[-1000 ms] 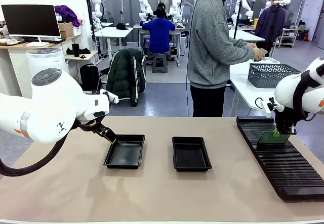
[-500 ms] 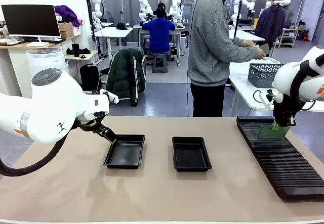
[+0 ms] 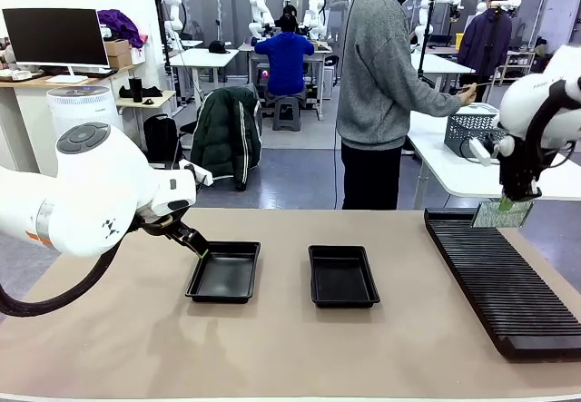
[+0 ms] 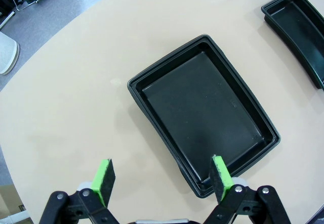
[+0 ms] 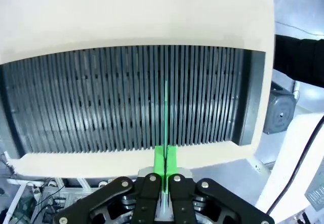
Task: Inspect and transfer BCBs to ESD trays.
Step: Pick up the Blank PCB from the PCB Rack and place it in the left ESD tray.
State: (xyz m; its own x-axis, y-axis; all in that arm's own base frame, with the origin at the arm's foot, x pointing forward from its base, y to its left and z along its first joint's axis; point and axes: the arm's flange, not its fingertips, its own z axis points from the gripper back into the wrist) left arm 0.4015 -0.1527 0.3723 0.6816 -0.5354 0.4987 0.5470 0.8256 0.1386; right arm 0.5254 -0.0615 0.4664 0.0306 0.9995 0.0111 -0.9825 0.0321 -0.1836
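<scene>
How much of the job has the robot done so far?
Nothing is finished yet: the left tray and the right tray are both empty. In hand: the right pincer is shut on one board, held on edge above the rack. The left pincer hangs open over the left tray. Left to do: lay that board in a tray.

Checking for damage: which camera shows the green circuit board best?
The front view: the circuit board hangs under the right end effector, broad face visible. The right wrist view gives its thin edge, pinched between the fingers.
</scene>
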